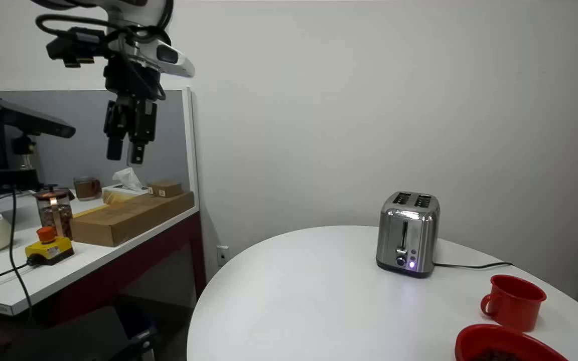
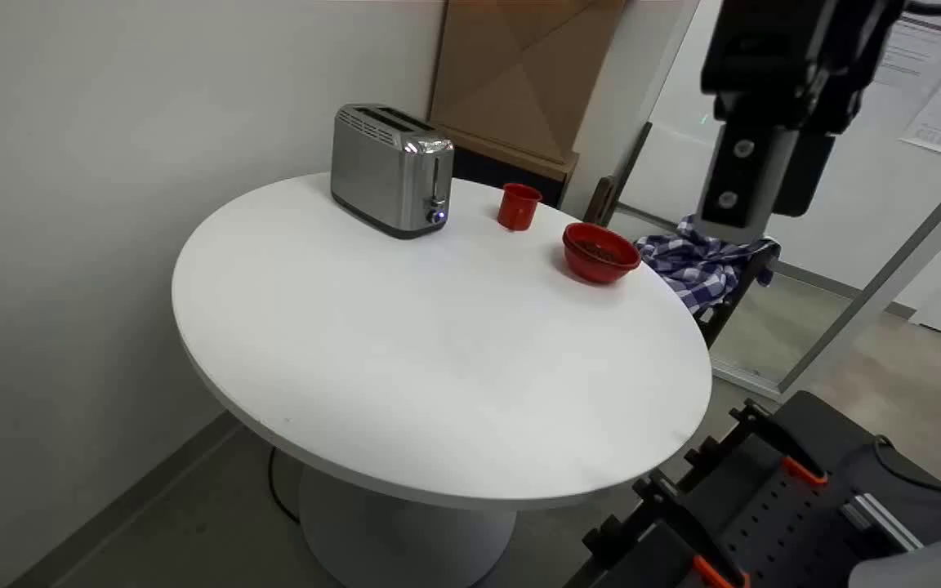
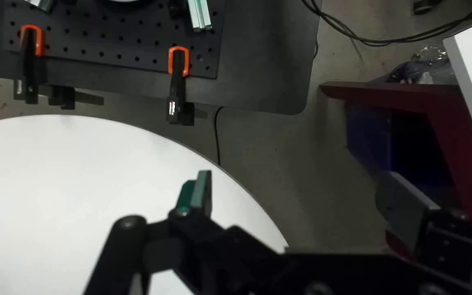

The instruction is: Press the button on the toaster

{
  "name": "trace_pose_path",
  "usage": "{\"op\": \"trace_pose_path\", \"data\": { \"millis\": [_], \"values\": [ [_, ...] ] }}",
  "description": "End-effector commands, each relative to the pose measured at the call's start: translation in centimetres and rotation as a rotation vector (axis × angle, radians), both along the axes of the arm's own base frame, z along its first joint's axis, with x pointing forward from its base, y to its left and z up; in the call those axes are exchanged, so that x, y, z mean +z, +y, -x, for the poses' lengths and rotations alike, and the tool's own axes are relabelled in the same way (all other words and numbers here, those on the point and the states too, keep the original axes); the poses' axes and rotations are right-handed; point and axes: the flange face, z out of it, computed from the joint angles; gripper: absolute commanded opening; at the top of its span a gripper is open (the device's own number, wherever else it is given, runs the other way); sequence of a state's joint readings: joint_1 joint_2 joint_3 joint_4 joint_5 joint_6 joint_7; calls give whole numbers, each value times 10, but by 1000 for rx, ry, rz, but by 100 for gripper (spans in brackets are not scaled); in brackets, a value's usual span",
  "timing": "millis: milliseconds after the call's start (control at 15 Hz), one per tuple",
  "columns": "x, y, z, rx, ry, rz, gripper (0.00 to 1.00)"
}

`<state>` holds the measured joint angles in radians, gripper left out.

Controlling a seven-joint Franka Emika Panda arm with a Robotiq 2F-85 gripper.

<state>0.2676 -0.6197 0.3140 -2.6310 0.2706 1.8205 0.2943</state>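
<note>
The silver toaster (image 1: pixel 408 233) stands upright at the back of the round white table, close to the wall. It also shows in an exterior view (image 2: pixel 393 175). Its front panel has a lever slot, a round knob and a column of small buttons (image 1: pixel 412 257); a purple light glows at the lowest one. My gripper (image 1: pixel 126 151) hangs high, pointing down, well apart from the toaster. It also shows large in an exterior view (image 2: pixel 769 188). In the wrist view the gripper (image 3: pixel 303 192) has its fingers wide apart with nothing between them. The toaster is out of the wrist view.
A red cup (image 1: pixel 514 303) and a red bowl (image 2: pixel 599 253) with dark contents stand on the round table (image 2: pixel 438 351). A black cord (image 1: pixel 472 265) runs from the toaster. A side desk (image 1: pixel 133 235) holds a cardboard box (image 1: pixel 128 218) and an emergency stop (image 1: pixel 49 245).
</note>
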Motion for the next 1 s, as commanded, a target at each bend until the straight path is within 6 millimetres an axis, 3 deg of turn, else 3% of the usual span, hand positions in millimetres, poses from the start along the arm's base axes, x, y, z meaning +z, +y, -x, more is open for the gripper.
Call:
{"op": "trace_pose_path", "data": {
  "millis": [0,200,400,733,933],
  "values": [
    [1,0,0,0,1,0,100],
    [4,-6,-3,-19,-30,29,100],
    [15,-28,-19,-42,-90,80,100],
    [41,-98,-88,-72,-196,235,100],
    [39,-132,-135,-45,-245,277,100]
  ]
}}
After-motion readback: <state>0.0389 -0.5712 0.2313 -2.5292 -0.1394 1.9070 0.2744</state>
